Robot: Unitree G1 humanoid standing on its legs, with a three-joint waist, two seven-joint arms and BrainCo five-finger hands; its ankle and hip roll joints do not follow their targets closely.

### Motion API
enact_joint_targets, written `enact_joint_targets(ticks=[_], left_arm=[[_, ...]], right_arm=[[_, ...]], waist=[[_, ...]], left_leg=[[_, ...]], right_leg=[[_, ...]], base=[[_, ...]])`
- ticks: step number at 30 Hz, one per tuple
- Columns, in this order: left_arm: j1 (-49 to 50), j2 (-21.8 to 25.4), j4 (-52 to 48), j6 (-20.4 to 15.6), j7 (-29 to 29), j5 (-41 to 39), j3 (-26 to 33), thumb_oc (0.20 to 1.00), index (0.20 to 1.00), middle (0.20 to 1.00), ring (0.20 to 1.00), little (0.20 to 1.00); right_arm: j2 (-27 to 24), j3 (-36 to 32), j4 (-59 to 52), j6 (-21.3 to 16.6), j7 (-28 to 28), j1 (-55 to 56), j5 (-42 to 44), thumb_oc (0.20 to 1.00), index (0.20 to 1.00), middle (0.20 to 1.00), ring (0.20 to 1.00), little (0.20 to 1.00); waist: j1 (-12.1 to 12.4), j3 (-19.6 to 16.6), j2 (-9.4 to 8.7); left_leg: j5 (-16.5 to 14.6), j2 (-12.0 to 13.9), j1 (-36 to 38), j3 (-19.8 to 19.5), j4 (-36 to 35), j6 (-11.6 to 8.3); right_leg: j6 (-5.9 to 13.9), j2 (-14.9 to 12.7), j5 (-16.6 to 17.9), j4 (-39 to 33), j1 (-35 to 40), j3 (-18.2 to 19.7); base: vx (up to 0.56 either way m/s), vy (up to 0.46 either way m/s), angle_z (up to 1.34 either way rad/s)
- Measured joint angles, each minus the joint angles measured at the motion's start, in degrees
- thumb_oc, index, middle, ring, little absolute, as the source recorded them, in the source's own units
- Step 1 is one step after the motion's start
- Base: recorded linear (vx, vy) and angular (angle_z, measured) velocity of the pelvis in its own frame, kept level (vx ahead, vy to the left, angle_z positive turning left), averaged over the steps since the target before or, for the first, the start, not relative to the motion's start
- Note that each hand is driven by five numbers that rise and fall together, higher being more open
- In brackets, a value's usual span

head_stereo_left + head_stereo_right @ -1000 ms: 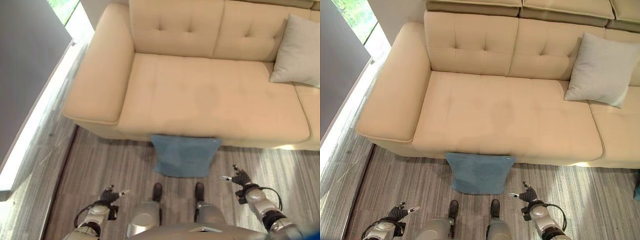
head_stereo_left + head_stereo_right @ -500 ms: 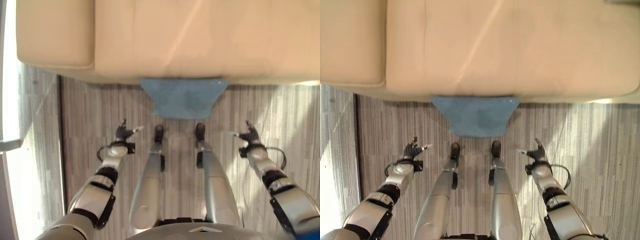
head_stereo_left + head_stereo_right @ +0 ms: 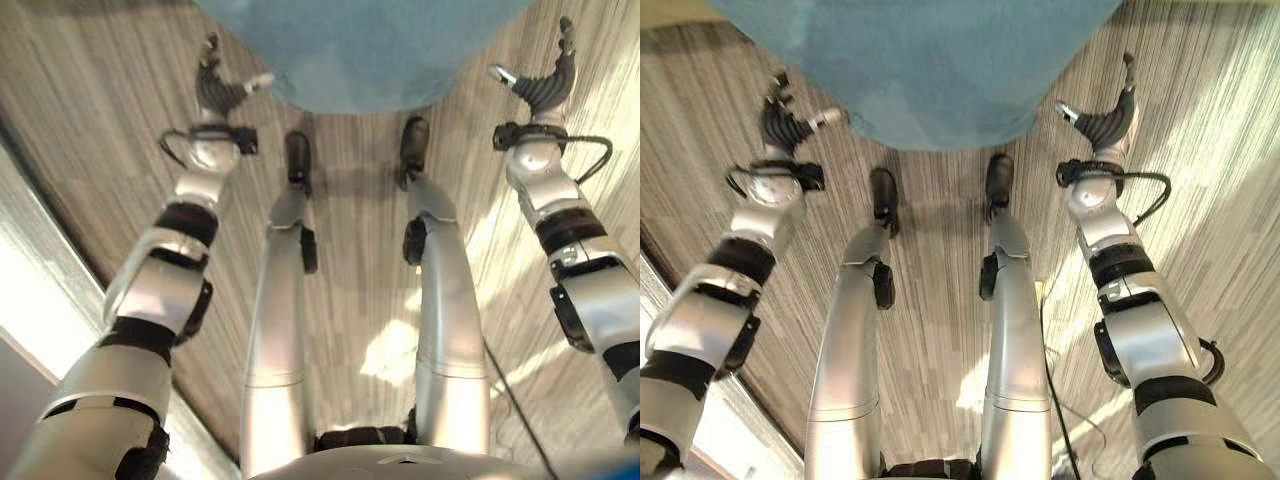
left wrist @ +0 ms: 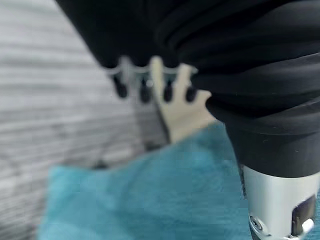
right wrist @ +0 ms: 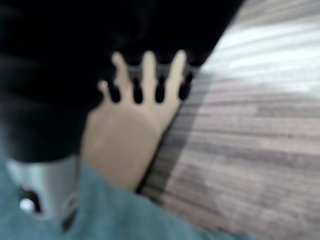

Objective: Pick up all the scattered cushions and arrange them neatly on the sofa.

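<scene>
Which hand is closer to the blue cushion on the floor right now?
Left, though narrowly. The left hand is open beside the blue cushion's left edge, thumb almost touching it. The right hand, also open, hovers off its right edge with a slightly wider gap.

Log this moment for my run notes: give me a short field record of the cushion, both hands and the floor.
cushion: blue fabric cushion lying on the floor, between the two hands
left hand: left hand open, beside the cushion's left edge, thumb pointing towards it; contact unclear
right hand: right hand open, off the cushion's right edge, not touching
floor: grey striped wood-look floor
task state: cushion not yet picked up
</scene>
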Motion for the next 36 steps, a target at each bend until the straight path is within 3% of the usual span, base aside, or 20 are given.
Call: enact_joint_targets(ticks=[2, 3, 18, 23, 27, 36], left_arm=[[0.45, 0.43, 0.11, -0.07, 0.26, 0.0, -1.83, 1.0, 1.0, 1.0, 1.0, 1.0], [-0.19, 0.79, 0.11, -0.2, 0.41, 0.0, -1.92, 1.0, 1.0, 1.0, 1.0, 1.0], [-1.52, 1.4, -5.56, -1.3, 2.63, -1.75, -2.44, 1.0, 1.0, 1.0, 1.0, 1.0], [-0.22, 1.24, -6.85, -2.11, 2.71, -1.58, -3.18, 1.0, 1.0, 1.0, 1.0, 1.0], [0.44, -1.79, -5.97, -1.6, 2.64, -1.25, -3.25, 1.0, 1.0, 1.0, 1.0, 1.0], [-4.15, -0.7, -5.88, 0.3, 2.57, -1.76, -5.63, 1.0, 1.0, 1.0, 1.0, 1.0]], right_arm=[[-1.23, 2.92, 0.08, -0.12, -0.92, 2.33, 0.0, 1.0, 1.0, 1.0, 1.0, 1.0], [-1.72, 3.22, 0.13, -0.16, -0.97, 2.12, -0.01, 1.0, 1.0, 1.0, 1.0, 1.0], [-2.65, 2.1, -2.16, -0.41, -1.13, 0.38, -0.09, 1.0, 1.0, 1.0, 1.0, 1.0], [-2.87, 2.14, -2.87, -0.41, -1.11, 1.1, -2.21, 1.0, 1.0, 1.0, 1.0, 1.0], [-2.86, 2.23, -4.29, -0.1, -1.09, 0.27, -2.24, 1.0, 1.0, 1.0, 1.0, 1.0], [-4.9, 4.61, -2.91, 0.37, -0.03, -5.48, -2.18, 1.0, 1.0, 1.0, 1.0, 1.0]], waist=[[-0.21, -4.72, 0.16], [-0.09, -5.3, 0.14], [0.99, -5.35, 0.19], [1.77, -5.96, 0.32], [1.87, -5.98, 0.34], [1.81, -5.98, 0.34]], left_leg=[[-0.13, -0.16, -1.16, -0.38, -2.31, -0.06], [0.27, -0.19, -1.63, -0.85, -2.49, -0.2], [0.59, -0.51, -2.29, -1.22, -3.52, -0.95], [-0.08, -0.52, -6.29, -1.46, -0.72, -1.21], [-1.27, -0.61, -9.38, -1.61, 2.64, -1.1], [-0.25, -0.46, -8.47, -1.63, -0.04, -0.77]], right_leg=[[0.37, -0.21, -0.14, -1.79, -1.32, -0.1], [0.55, -0.2, 0.23, -2.02, -1.71, -0.31], [0.25, -0.17, -0.19, -1.88, -3.11, -0.88], [0.09, -0.06, -0.92, 0.62, -7.0, -0.91], [0.18, -0.15, -1.73, 3.26, -9.5, -0.88], [0.43, -0.25, -0.3, 0.13, -8.26, -0.96]], base=[[0.02, -0.005, 0.01], [0.03, -0.015, -0.04], [0.01, -0.01, 0.01], [0.0, -0.004, -0.01], [0.0, -0.005, -0.01], [0.01, 0.004, -0.01]])
